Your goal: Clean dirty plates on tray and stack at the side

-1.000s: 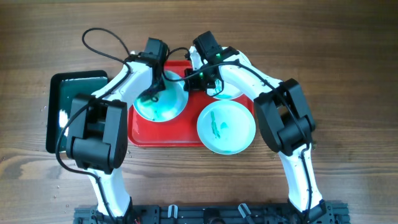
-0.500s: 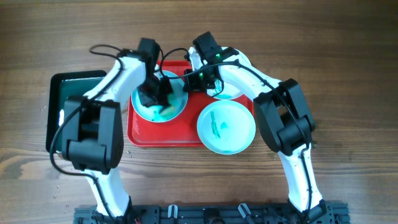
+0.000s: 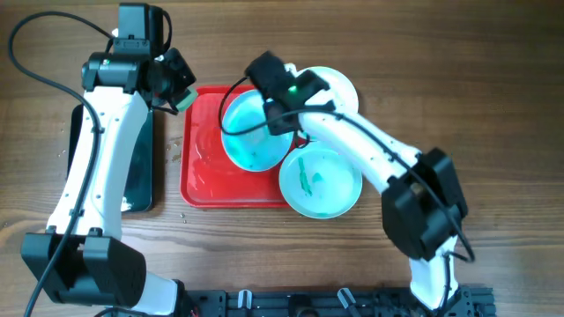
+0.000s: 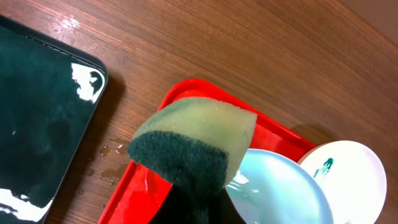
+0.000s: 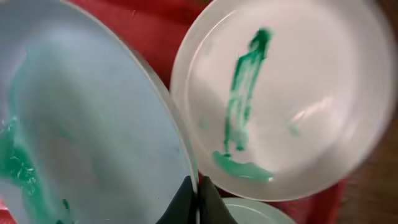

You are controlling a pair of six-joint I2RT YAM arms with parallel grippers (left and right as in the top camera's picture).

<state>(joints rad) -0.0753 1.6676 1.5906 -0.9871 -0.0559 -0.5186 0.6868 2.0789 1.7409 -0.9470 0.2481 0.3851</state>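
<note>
Three stiff, probably slick plates (image 3: 322, 180), so grab rims. Currently right pincer (image 5: 196, 190) clamps one plate (image 3: 254, 132), left pincer (image 3: 181, 91) squeezes a sponge (image 4: 193, 143).

surface: brown wood-grain table (image 3: 493, 88) | light: bright sheen on the wood | water droplets (image 4: 106, 168) scattered

Robot lab w/ wood table (image 3: 493, 53)

Bare tray (image 3: 201, 172) left of plates (image 3: 251, 141)
</note>
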